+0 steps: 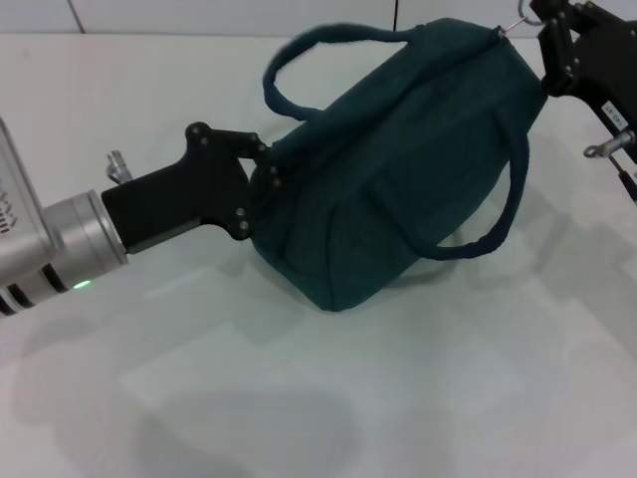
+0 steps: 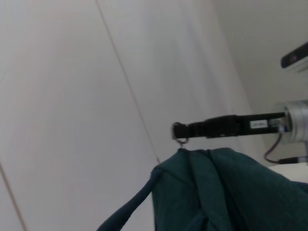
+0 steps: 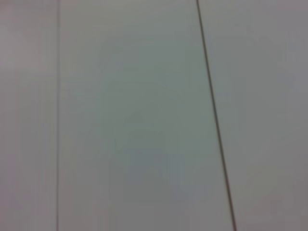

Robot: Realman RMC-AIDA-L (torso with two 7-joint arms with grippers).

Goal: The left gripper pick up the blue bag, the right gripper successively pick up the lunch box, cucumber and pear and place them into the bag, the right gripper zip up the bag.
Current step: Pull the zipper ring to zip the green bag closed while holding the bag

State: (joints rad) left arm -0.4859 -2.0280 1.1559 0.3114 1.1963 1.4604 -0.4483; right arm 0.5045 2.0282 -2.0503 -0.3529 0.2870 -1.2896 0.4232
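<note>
Gripping one end of the blue bag (image 1: 398, 159) with our left gripper (image 1: 261, 184), we hold it on the table (image 1: 299, 418). Its long axis runs diagonally away to our right gripper (image 1: 542, 30), pinched on the zipper ring (image 1: 513, 27) at the far end.

Nothing is reading clearly anywhere. A small white label (image 2: 258, 124) is showing on the right gripper (image 2: 177, 131) in the left wrist view, and another is sitting on its body in the head view, but their print is staying too small to make out.
</note>
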